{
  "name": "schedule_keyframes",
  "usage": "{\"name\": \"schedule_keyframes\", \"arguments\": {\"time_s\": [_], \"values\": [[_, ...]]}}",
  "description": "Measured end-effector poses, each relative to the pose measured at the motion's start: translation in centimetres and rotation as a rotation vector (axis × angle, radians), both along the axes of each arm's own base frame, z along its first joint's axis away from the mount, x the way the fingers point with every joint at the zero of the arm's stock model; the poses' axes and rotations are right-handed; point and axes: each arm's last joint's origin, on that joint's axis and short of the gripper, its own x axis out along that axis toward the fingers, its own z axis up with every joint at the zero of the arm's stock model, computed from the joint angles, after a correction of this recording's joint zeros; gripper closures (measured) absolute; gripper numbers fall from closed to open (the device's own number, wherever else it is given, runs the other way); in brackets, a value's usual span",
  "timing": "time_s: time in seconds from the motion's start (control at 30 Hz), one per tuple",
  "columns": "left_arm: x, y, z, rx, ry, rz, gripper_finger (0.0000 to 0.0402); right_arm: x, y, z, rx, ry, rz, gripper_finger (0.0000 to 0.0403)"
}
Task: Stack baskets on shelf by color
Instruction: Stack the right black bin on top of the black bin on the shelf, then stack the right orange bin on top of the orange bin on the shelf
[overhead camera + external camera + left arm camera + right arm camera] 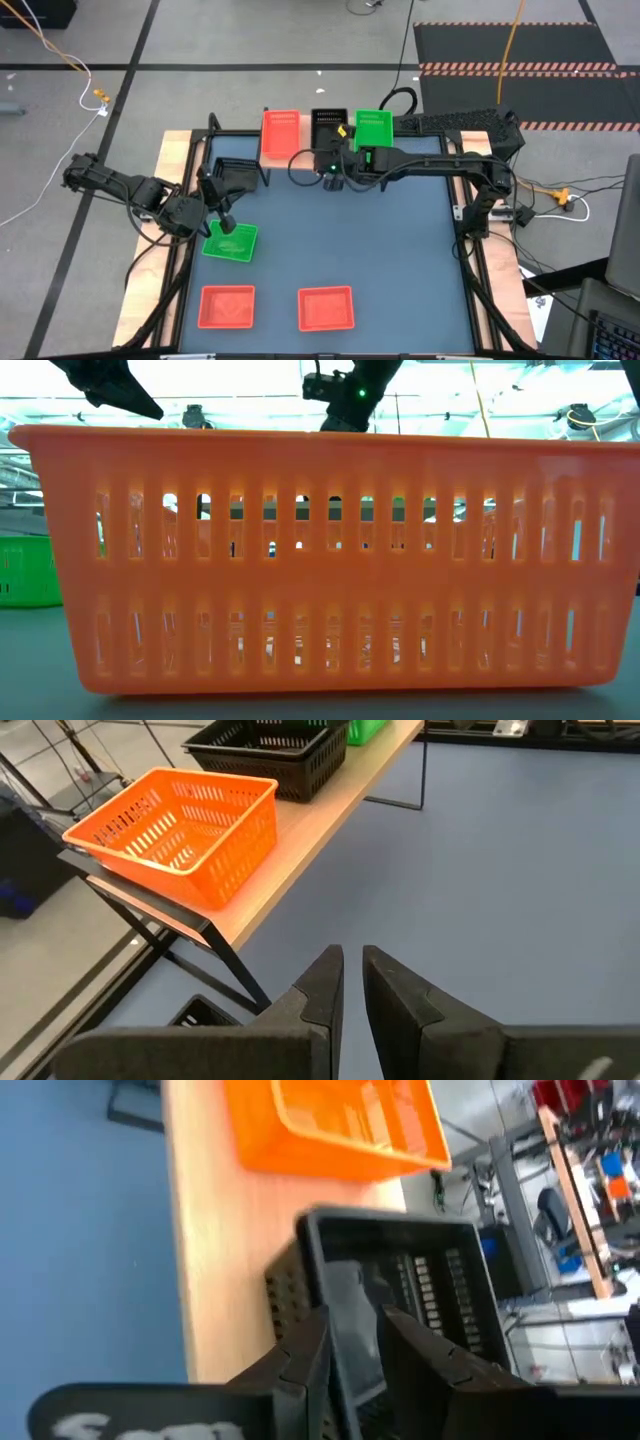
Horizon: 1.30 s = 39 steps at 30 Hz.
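The shelf (303,152) stands along the table's far edge with a red basket (280,132), a black basket (328,128) and a green basket (374,128) side by side on it. My right gripper (331,160) reaches over from the right and is part open at the black basket (400,1270), letting go. My left gripper (226,222) hovers high over the table near a green basket (231,242) on its left part, fingers shut (352,982) with nothing between them. A second black basket (236,176) sits on the table beside the shelf's left legs. My right gripper is parted at the black basket's wall on its near side (350,1305), one finger outside and one inside. The fingers slant in from the table's near side and above. The basket's bottom rests on the shelf plank (210,1280), upright.
Two red baskets (227,306) (326,308) stand near the table's near edge; one (320,560) fills the low view. Open blue table surface (380,240) lies in the middle and right. The shelf's thin black legs (420,770) stand on the table.
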Motion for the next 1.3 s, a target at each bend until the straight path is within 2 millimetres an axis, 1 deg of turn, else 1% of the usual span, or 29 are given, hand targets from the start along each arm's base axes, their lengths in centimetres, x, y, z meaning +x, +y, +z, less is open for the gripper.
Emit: {"name": "schedule_keyframes", "arguments": {"time_s": [0.13,0.23,0.3,0.37,0.43,0.53,0.57,0.63,0.67,0.77,0.87,0.97,1.03,1.1,1.17,1.3], "values": [[0.0,0.0,0.0,-0.001,-0.001,0.0,0.0355,0.3,0.5,0.2,0.023,-0.029,0.046,0.0323],[0.0,0.0,0.0,-0.01,-0.006,0.006,0.0355,0.1,1.1,0.6,0.026,-0.046,0.061,0.0323],[0.0,0.0,0.0,-0.013,-0.008,0.008,0.0355,-0.1,1.9,1.3,0.041,-0.086,0.062,0.0323],[0.0,0.0,0.0,-0.013,-0.008,0.008,0.0355,-0.3,2.9,1.9,0.114,-0.156,0.069,0.0323],[-0.1,0.0,-0.1,-0.014,0.002,0.011,0.0355,-0.2,4.1,2.0,0.254,-0.211,0.141,0.0323],[-0.3,0.1,-0.3,-0.03,0.016,0.03,0.0355,0.4,6.0,2.3,0.436,-0.262,0.333,0.0323],[-0.3,0.1,-0.4,-0.04,0.018,0.039,0.0355,0.8,6.6,2.2,0.466,-0.287,0.392,0.0323],[-0.5,0.2,-0.5,-0.058,0.02,0.058,0.0355,1.8,7.7,1.7,0.474,-0.381,0.468,0.0323],[-0.5,0.2,-0.5,-0.061,0.021,0.061,0.0355,2.2,8.2,1.2,0.477,-0.433,0.484,0.0323],[-0.5,0.2,-0.5,-0.051,0.019,0.06,0.0355,3.8,9.1,-1.2,0.479,-0.544,0.523,0.0323],[-0.5,0.3,-0.4,-0.019,0.008,0.081,0.0355,5.3,9.9,-3.4,0.407,-0.551,0.591,0.0323],[-0.4,0.4,-0.4,0.034,-0.016,0.133,0.0355,7.0,10.4,-5.2,0.369,-0.638,0.632,0.0323],[-0.4,0.6,-0.9,0.083,-0.013,0.177,0.0355,7.9,11.0,-6.4,0.364,-0.696,0.652,0.0323],[-0.4,0.7,-1.6,0.108,0.002,0.201,0.0355,8.5,11.5,-7.9,0.346,-0.703,0.672,0.0323],[-0.4,0.9,-2.4,0.111,0.018,0.223,0.0355,8.8,11.8,-9.2,0.334,-0.665,0.68,0.0323],[-0.4,1.2,-4.1,0.072,0.013,0.284,0.0355,9.0,12.4,-10.6,0.37,-0.615,0.672,0.0323]]}}
